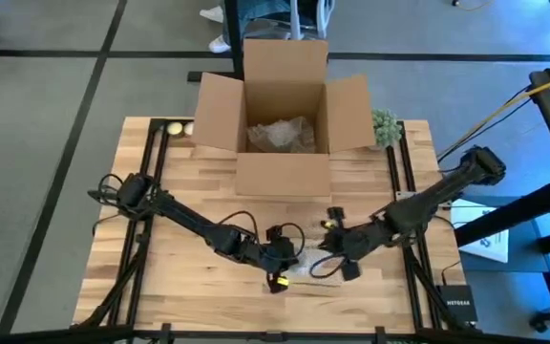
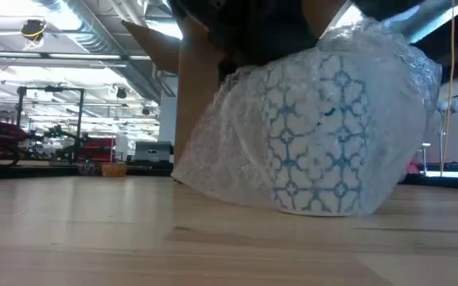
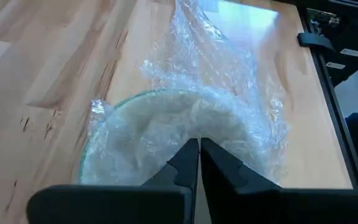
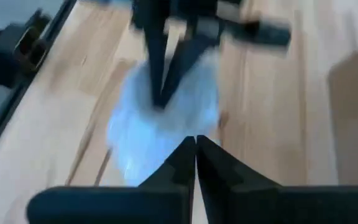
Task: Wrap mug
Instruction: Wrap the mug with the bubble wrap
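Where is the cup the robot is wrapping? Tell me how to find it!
Find the big open cardboard box at the far edge of the wooden table. Come toward the near edge, where the left claw and right claw almost meet. The mug sits there, white with a blue lattice pattern, under crinkly clear bubble wrap; the box holds only crumpled wrap.

A white mug [image 2: 316, 143] with a blue lattice pattern stands on the wooden table, near the front edge and well apart from the cardboard box. Clear bubble wrap [image 2: 229, 151] is draped loosely over it, covering its mouth and trailing onto the table alongside.
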Tool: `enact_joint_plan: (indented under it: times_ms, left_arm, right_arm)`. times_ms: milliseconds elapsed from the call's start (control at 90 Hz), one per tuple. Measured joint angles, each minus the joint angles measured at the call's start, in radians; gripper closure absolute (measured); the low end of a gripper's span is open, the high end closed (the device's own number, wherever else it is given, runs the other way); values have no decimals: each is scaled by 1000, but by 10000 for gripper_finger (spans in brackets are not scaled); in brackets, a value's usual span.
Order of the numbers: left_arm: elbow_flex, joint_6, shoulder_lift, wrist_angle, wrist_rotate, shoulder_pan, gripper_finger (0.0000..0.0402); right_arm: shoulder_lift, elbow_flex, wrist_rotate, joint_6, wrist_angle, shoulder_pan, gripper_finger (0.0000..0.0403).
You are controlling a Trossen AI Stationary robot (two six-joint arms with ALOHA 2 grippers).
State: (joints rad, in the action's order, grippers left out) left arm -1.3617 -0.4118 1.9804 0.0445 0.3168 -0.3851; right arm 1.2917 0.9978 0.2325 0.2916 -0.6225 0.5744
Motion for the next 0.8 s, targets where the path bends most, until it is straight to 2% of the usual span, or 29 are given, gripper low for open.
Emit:
enact_joint_plan:
  times_ms: [67,178,322,478,633,800]
  left_arm:
    - [0,0,0,-3,0,0,402]
    - [0,0,0,-10,0,0,402]
    - [0,0,0,-22,0,0,402]
    - [0,0,0,-25,0,3,402]
    - [0,0,0,-27,0,7,402]
    - [0,0,0,-29,0,12,402]
  right_arm:
    - [-30,-59,-20,90,-25,39,402]
    - [-30,-187,-8,197,31,111,402]
    - [21,-334,85,221,280,132,402]
    - [48,-333,214,73,500,113,402]
    - [48,-320,195,-87,646,73,402]
    - [92,-320,133,-140,711,23,402]
